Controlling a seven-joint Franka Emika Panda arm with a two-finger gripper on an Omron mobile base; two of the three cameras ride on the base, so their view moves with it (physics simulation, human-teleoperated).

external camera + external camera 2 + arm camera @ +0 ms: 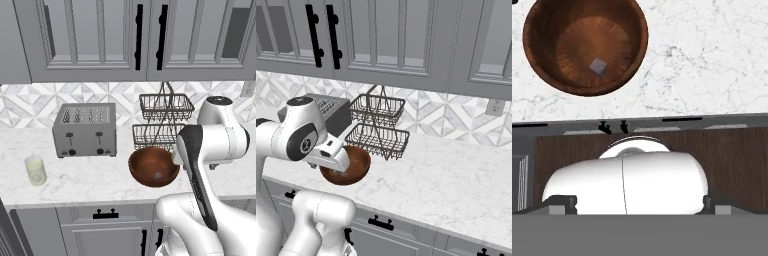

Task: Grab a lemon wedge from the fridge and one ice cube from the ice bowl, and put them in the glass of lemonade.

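Ice bowl [153,166] sits on the marble counter [90,177] before the wire basket rack [162,120], one cube [598,66] inside. Glass of lemonade [35,170] stands left, near the toaster [86,130]. Jaws are open and empty.

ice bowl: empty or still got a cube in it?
Not empty. The wide reddish-brown glossy ice bowl stands upright on the white marble counter, and the hand view shows one small pale grey cube on its bottom.
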